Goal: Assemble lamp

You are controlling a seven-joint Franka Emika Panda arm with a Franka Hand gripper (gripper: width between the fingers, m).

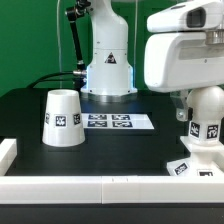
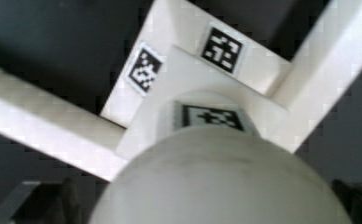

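Closest to the wrist camera, the rounded white head of the bulb [image 2: 204, 178] is seen blurred and large, with a square tag on the stem beyond it. The claw [image 2: 196, 198] is spread wide: its two dark fingers [image 2: 45, 200] are glimpsed only as blurs on either side of the bulb's head. Nothing is clamped between them. Whether a finger touches the bulb cannot be told.

In the exterior view the bulb [image 1: 205, 112] is found standing upright at the exterior view's right, directly under the bulky white wrist of the arm [image 1: 185, 50]. A tag is shown on its stem. It is seated on the squat base [image 1: 195, 165], which lies just beside the white rail [image 1: 60, 186] along the front edge. In the wrist view the base [image 2: 178, 60] is made out beyond the bulb, with two more tags on it, where the white rails meet.

The cone shade [image 1: 62, 117] is set wide end down, well apart from the bulb, at the exterior view's left. Tags are carried on its side. Between shade and bulb, further back, the marker board [image 1: 118, 122] is laid flat.

All of this is borne by a black tabletop [image 1: 120, 150]. At the back the robot's white pedestal [image 1: 107, 65] is mounted, and a green backdrop [image 1: 30, 35] is hung behind it.
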